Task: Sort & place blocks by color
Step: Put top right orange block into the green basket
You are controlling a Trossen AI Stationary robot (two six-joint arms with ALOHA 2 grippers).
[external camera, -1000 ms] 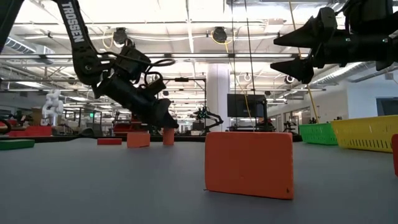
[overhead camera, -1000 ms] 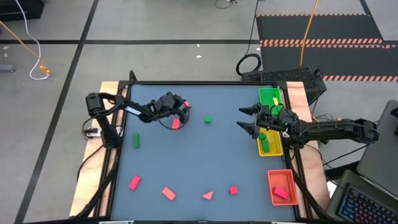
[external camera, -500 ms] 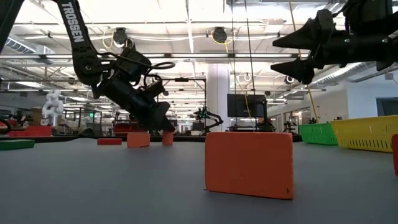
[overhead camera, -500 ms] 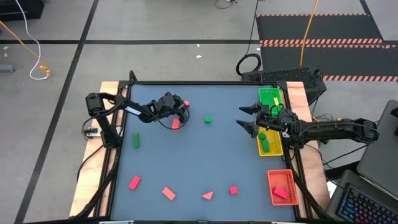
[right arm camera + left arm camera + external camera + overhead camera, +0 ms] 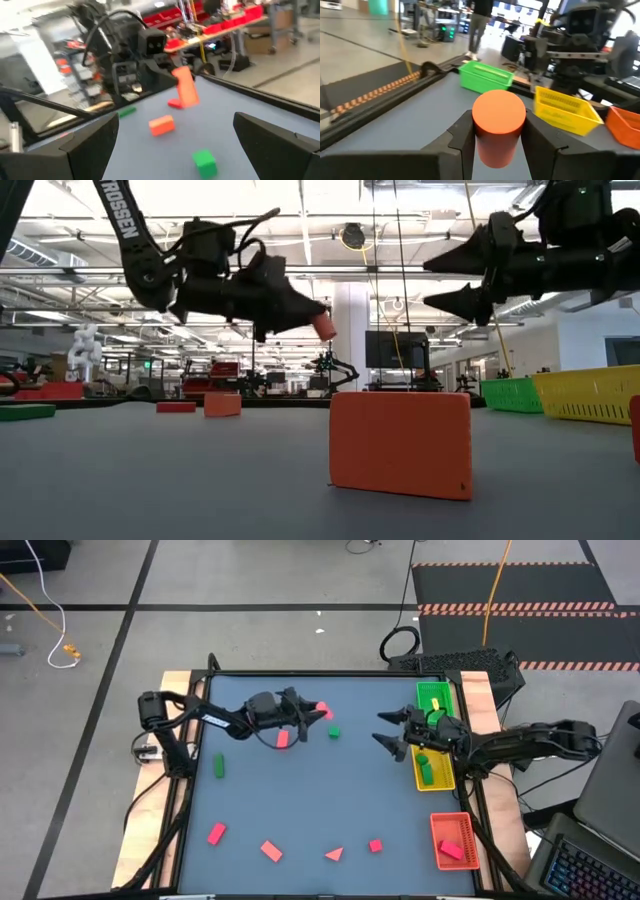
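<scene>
Grey floor (image 5: 250,580) with black tape lines; striped dark mat (image 5: 520,585); bright ceiling strip lights (image 5: 330,220)

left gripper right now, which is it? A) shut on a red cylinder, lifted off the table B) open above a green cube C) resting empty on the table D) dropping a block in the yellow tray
A: the left gripper has its fingers closed on the red cylinder, and the low view shows the cylinder held clear above the table.

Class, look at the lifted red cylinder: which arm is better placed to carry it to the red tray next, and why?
The right. The left gripper is shut on the red cylinder, lifted clear of the table. The right gripper hovers open and empty beside the yellow tray, and it is nearer the red tray.
</scene>
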